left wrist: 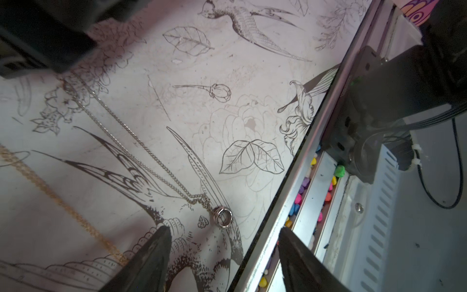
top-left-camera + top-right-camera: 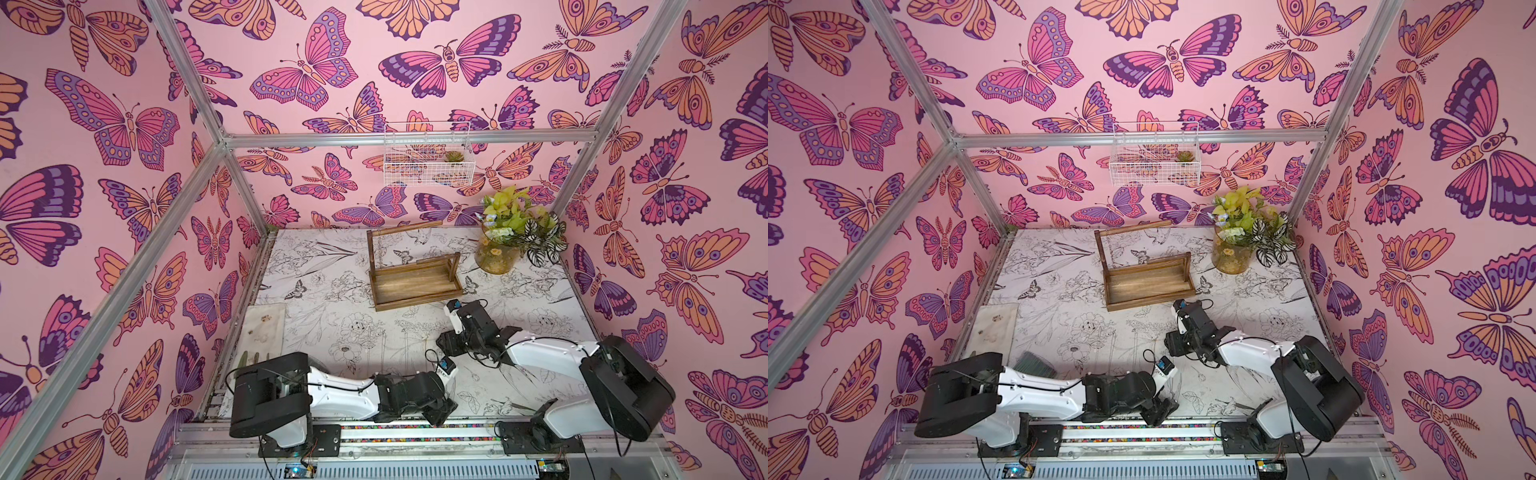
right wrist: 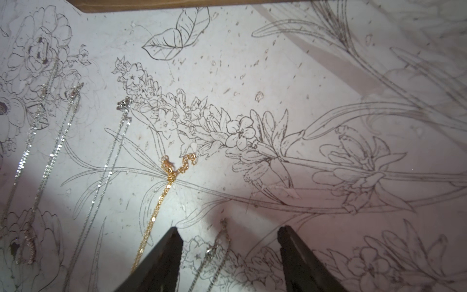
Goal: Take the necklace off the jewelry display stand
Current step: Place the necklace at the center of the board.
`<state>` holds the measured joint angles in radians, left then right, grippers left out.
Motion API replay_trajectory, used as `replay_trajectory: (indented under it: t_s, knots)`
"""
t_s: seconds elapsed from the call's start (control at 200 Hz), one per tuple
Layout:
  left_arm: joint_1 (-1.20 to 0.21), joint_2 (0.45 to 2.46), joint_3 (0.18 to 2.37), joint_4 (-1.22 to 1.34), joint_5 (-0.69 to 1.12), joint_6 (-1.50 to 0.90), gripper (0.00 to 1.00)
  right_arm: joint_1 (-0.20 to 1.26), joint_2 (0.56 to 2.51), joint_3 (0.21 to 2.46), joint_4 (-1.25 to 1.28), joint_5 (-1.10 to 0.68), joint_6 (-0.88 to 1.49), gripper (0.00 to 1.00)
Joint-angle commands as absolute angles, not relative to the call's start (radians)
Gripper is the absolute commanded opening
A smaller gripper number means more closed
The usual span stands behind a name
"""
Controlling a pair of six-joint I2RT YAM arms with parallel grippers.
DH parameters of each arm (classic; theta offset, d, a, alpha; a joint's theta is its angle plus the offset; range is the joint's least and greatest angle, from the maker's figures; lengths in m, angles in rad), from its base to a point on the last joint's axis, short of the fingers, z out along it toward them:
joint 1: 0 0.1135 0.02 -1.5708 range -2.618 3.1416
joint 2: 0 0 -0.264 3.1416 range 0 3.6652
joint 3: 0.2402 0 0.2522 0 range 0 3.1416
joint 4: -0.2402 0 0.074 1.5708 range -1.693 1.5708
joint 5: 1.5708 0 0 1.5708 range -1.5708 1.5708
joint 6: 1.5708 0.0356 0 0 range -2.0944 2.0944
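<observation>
- Jewelry display stand (image 2: 415,286): upright on the table (image 2: 316,266) in both top views. Its rear crossbar (image 2: 405,227) and front rail (image 2: 436,259) are bare, and nothing hangs from either.
- Necklace (image 1: 141,156): a fine silver chain with a ring pendant (image 1: 222,215). It lies flat on the table, well apart from the stand on the side toward the arm bases.
- Left gripper (image 1: 223,228): jaws spread wide and empty, with the ring pendant on the table just beyond the tips.
- Right gripper (image 3: 230,228): jaws likewise wide and holding nothing. It is nearer the stand than the left one. A silver chain end (image 3: 217,242) lies on the table between the fingers; it is probably the same necklace's clasp end.
- Gold chain (image 3: 161,197) and further silver chains (image 3: 43,156): laid out side by side on the table, all off the stand.
- Vase (image 2: 496,253) of foliage: beside the stand. A wire basket (image 2: 428,166) is on the wall behind it.
- Progress, as judged: the removal looks complete, since no chain is left on the stand. Still, the right gripper has work left at the chain end on the table.
</observation>
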<state>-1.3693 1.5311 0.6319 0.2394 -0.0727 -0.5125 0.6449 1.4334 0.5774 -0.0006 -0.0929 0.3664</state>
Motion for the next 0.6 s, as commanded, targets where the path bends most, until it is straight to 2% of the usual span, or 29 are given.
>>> replay_trajectory:
  t_s: [0.0, 0.135, 0.28, 0.416, 0.596]
  knots:
    - [-1.374, 1.481, 0.628, 0.171, -0.101, -0.482, 0.75, 0.652, 1.395, 0.622, -0.071, -0.069, 0.362, 0.69]
    - [-1.367, 1.419, 0.640, 0.091, -0.130, -0.479, 0.78, 0.650, 1.358, 0.656, -0.135, -0.055, 0.364, 0.74]
    - [-1.317, 1.317, 0.641, -0.001, -0.159, -0.471, 0.82, 0.637, 1.305, 0.708, -0.222, -0.040, 0.376, 0.74]
    - [-1.225, 1.211, 0.670, -0.107, -0.144, -0.423, 0.85, 0.633, 1.277, 0.782, -0.271, -0.076, 0.371, 0.72]
    - [-1.058, 1.112, 0.715, -0.207, -0.062, -0.344, 0.97, 0.633, 1.315, 0.947, -0.311, -0.120, 0.335, 0.72]
